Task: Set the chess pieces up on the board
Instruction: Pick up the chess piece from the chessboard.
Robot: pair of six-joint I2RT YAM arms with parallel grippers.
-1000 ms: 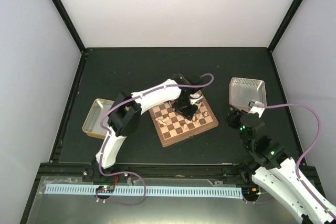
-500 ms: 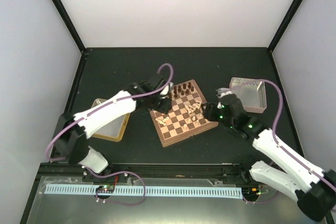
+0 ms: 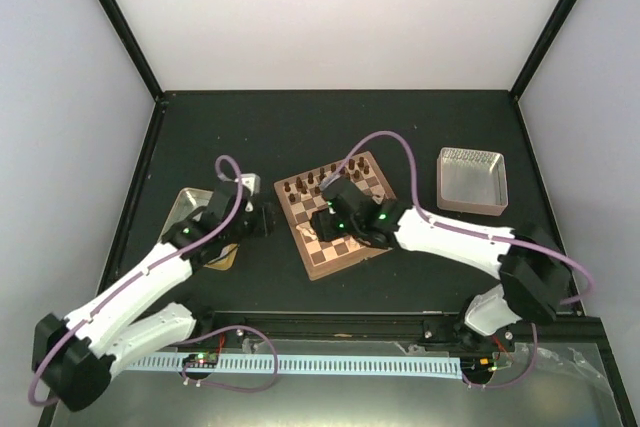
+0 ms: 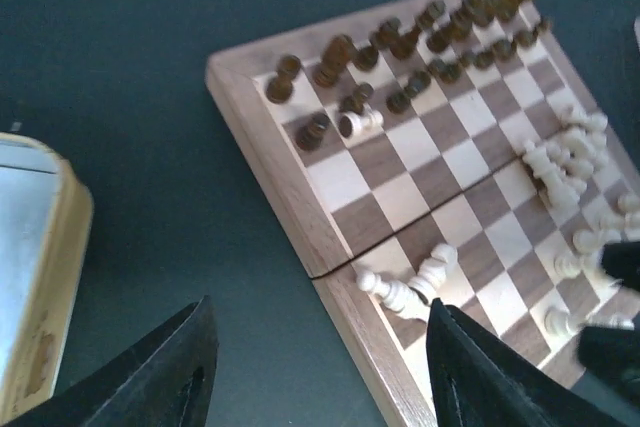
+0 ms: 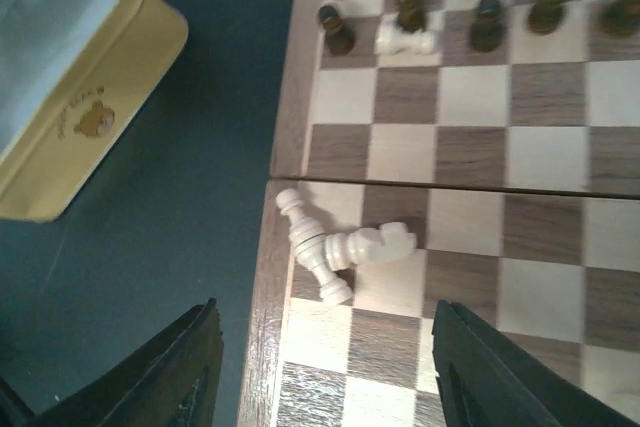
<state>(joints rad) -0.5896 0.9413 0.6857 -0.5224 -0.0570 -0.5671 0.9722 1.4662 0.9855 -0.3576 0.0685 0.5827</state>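
The toppled cream chess pieces [image 5: 343, 246] are light, hard and smooth, and they're likely to roll, so pinch one across its narrow stem. They lie tangled at the board [image 5: 295, 97] edge by its fold seam, just ahead of your right gripper [image 5: 325, 347], whose jaws are spread and empty.

L tool [image 4: 320, 347] jaws wide, R tool [image 5: 325, 342] jaws wide — both arms stretched fwd

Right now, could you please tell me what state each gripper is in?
Left gripper: open, holding nothing.
Right gripper: open, holding nothing.
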